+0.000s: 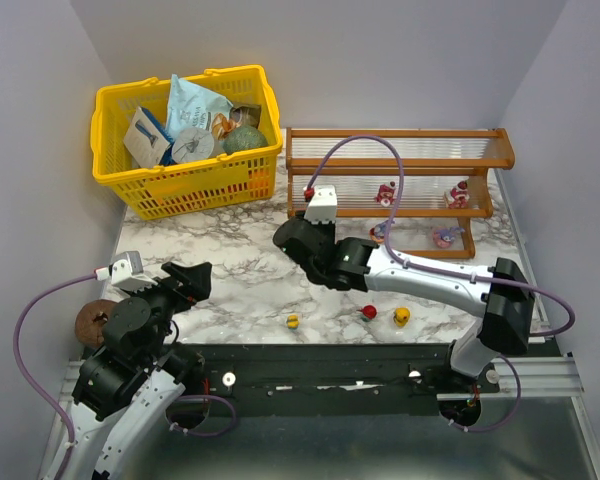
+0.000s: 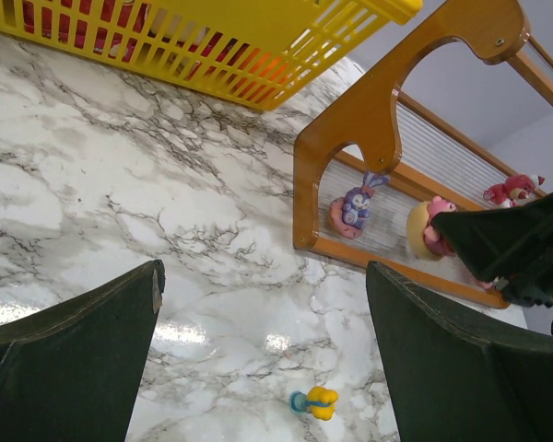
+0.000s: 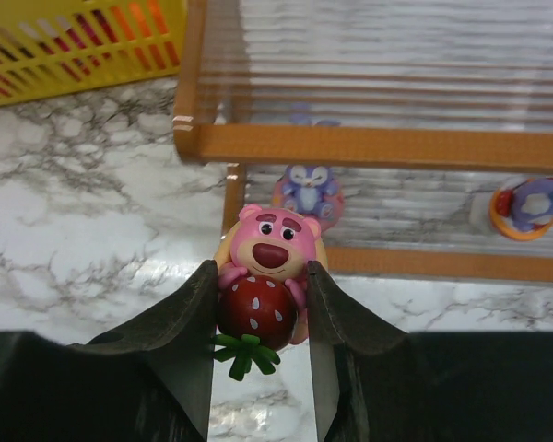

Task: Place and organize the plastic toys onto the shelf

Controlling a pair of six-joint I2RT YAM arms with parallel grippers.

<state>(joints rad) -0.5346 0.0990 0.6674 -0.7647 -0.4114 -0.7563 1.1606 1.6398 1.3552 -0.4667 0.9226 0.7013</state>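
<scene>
A pink bear toy (image 3: 269, 262) hugging a strawberry is pinched in the half-closed right end effector (image 3: 261, 276), just in front of the left end of the shelf (image 3: 369, 145). Its long axis runs lengthwise with the jaws, head toward the shelf and face toward the wrist camera. The left end effector (image 2: 263, 276) gapes wide over the counter (image 2: 74, 203), holding nothing.
</scene>
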